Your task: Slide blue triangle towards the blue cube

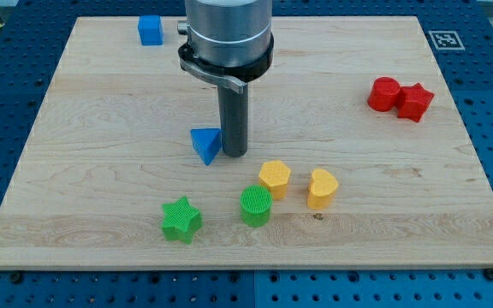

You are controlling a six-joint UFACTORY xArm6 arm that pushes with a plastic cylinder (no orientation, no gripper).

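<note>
Blue triangle (204,144) near board centre, my tip (234,154) touching its right side; bare rod, nothing clamped. Blue cube (150,30) well apart, at view's top left.

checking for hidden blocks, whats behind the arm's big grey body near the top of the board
Mostly bare wooden board shows around the grey arm body. The strip it covers is hidden. The blue cube sits clear to its left; my tip rests beside the blue triangle.
</note>
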